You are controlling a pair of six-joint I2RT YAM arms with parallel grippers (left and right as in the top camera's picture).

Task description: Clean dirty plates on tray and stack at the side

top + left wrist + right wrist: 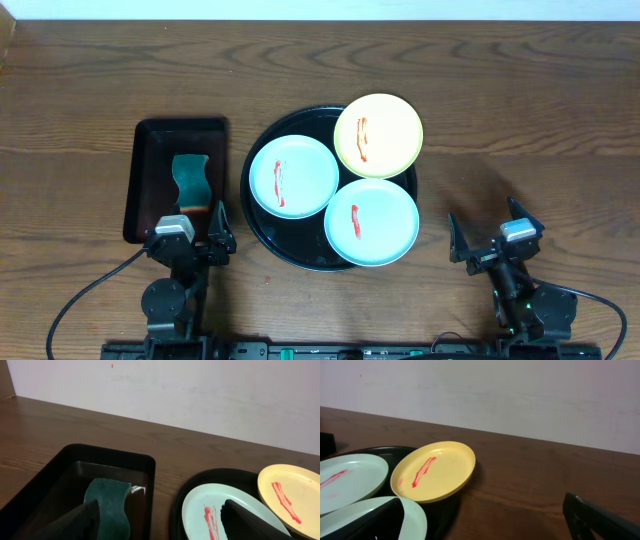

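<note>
The round black tray holds three plates with red sauce streaks: a mint-blue plate at the left, a yellow plate at the back right overhanging the rim, and a second mint-blue plate at the front. My left gripper is open and empty at the near edge of the rectangular tray. My right gripper is open and empty over bare table right of the round tray. The left wrist view shows the left mint plate and the yellow plate. The right wrist view shows the yellow plate.
A smaller rectangular black tray stands left of the round tray and holds a dark green sponge, also seen in the left wrist view. A pale wall runs along the table's far edge.
</note>
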